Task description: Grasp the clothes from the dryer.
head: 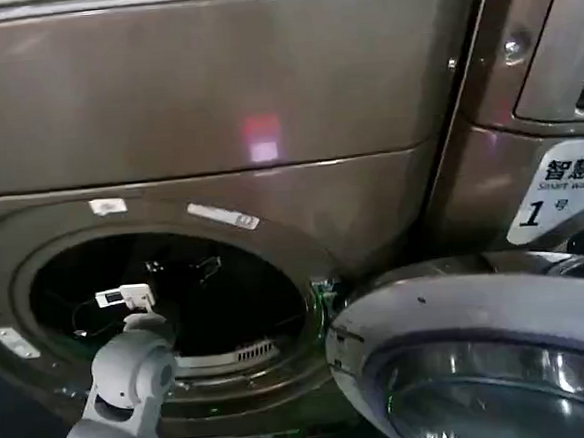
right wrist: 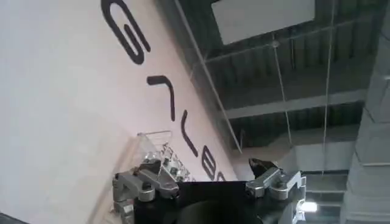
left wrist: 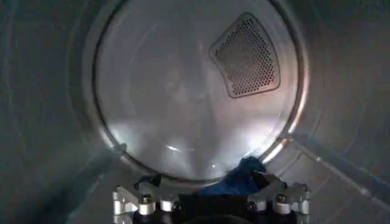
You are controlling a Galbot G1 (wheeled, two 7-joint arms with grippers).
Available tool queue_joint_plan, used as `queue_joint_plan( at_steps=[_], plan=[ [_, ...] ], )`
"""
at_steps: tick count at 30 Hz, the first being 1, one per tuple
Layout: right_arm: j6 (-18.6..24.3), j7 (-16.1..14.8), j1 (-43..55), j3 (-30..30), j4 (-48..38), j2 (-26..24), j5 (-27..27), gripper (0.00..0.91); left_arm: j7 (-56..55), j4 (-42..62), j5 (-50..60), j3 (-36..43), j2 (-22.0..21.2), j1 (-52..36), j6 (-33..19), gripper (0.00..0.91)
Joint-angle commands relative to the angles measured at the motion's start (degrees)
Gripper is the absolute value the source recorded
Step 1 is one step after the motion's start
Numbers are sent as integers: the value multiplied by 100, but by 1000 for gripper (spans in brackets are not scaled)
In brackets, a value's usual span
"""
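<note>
The left end effector (left wrist: pixel 210 198), reaching inside the dryer (head: pixel 264 111), stood spread around the clothes (left wrist: pixel 239 179) on the drum floor; closing and withdrawal remained. The right end effector (right wrist: pixel 207 179) idled, spread.

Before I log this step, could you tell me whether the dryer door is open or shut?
Open. The grey-rimmed glass door is swung aside from the dryer, and the left arm reaches into the drum, its left gripper near the clothes.

Dim, perhaps blurred; glare on dryer (head: pixel 264 101)
</note>
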Motion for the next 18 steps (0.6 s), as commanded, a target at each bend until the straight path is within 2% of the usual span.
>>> queue_joint_plan(
  at_steps=[1,9,18],
  plan=[
    [-1,6,-26,58,-8,-5,24,907,29,821,97,249,-107,-594,-152,907],
    [9,10,-41,84,6,-30,63,907,62,1644,199,383,-270,-1263,-330,907],
    [8,101,-32,98,-49,-64,23,907,72,3201,338,575,-589,-2286,-595,907]
  ],
)
